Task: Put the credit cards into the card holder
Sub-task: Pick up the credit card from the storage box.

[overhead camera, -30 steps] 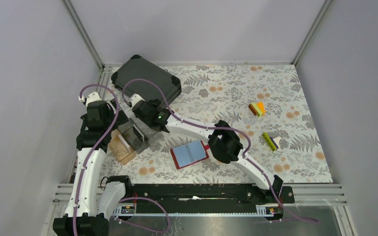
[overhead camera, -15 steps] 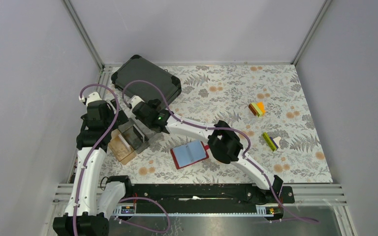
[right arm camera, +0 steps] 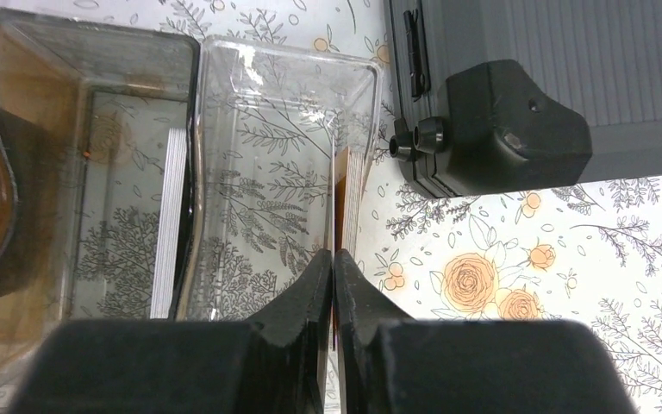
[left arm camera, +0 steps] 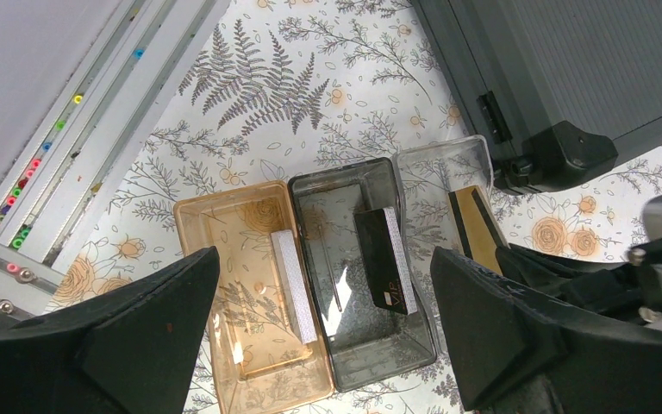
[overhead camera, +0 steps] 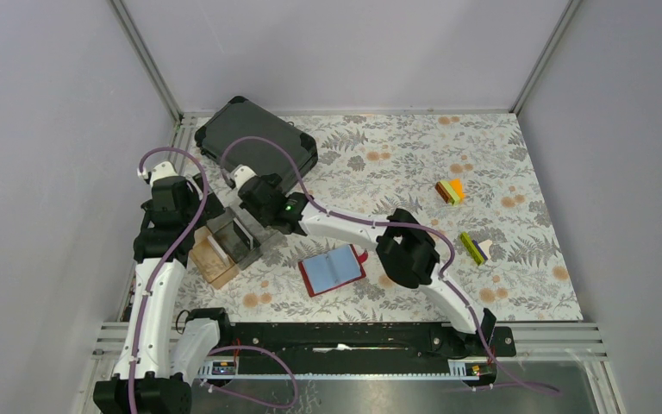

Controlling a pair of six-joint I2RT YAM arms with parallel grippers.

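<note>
Right wrist view: right gripper [right arm camera: 334, 260] pinches tan card [right arm camera: 353, 198] in compartmented box [right arm camera: 284, 50], left gripper [left arm camera: 319, 336] agape above; grey card [left arm camera: 293, 285] and dark card [left arm camera: 384, 259] already loaded, card holder [overhead camera: 334, 269] open at box's 4 o'clock.

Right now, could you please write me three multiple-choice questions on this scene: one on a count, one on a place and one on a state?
1. How many compartments does the box have?
A) one B) two C) three
2. Where is the red wallet?
A) inside the box B) open on the table C) on top of the dark case
3. How is the left gripper?
A) wide open B) shut on a card C) shut on the wallet

Answers:
1 C: the left wrist view shows an amber, a grey and a clear compartment side by side.
2 B: it lies spread flat on the patterned table, apart from both box and case.
3 A: its fingers stand far apart above the box, with nothing between them.
</note>
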